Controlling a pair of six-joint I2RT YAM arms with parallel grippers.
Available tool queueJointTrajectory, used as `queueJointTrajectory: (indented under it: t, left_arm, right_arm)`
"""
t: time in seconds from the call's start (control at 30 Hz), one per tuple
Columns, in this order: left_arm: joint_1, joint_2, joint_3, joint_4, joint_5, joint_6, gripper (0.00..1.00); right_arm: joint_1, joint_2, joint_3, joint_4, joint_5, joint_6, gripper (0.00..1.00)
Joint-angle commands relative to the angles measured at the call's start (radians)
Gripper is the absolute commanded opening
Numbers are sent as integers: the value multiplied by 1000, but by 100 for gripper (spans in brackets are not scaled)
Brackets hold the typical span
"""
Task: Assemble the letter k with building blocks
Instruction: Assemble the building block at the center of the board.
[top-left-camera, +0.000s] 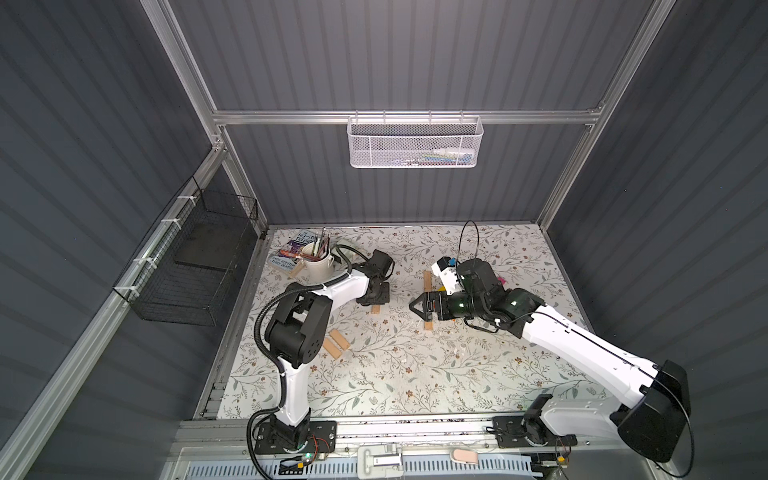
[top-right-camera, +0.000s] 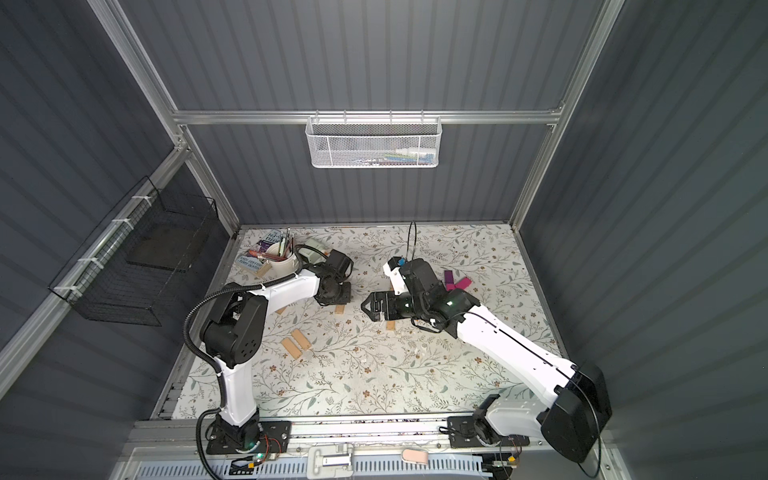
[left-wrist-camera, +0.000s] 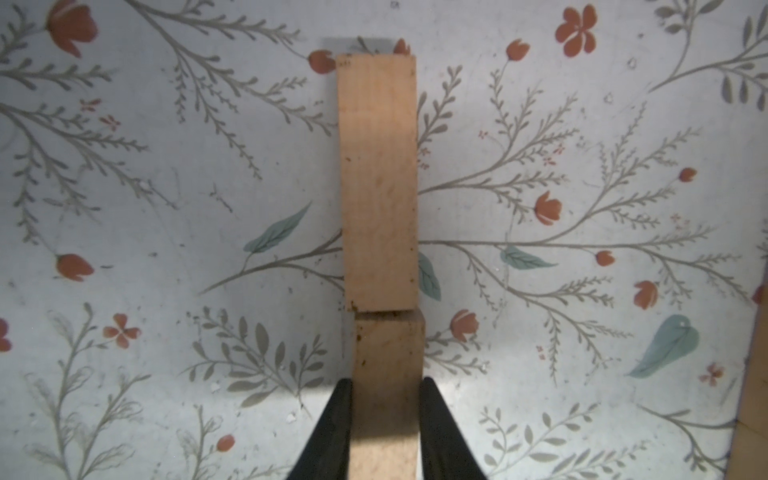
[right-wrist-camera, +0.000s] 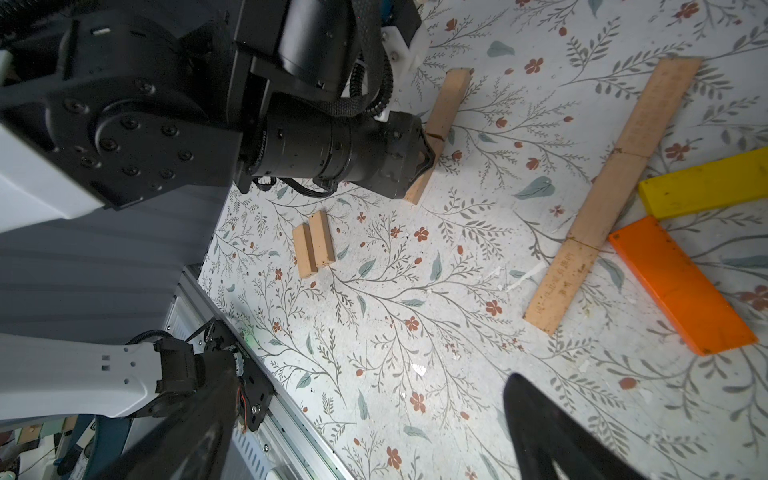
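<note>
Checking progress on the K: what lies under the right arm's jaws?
A straight line of tan blocks. In both top views only its ends show; the jaws cover the middle. The right wrist view shows it whole, with a yellow block and an orange block beside it.

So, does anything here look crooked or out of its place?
Only a small thing: in the left wrist view, the held block in the shut left claw lies end to end with the next block but sits slightly sideways of it, so their edges form a small step.
</note>
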Motion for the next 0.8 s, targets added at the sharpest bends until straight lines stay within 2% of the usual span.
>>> queueJointTrajectory:
  t: [0.0, 0.77]
  left_arm:
    - [10, 28, 15, -24, -9, -17, 29]
    - [23, 34, 26, -1, 25, -13, 34]
  right_arm:
    - [4, -5, 25, -15, 15, -10, 99]
    - [4, 26, 45, -23, 8, -11, 99]
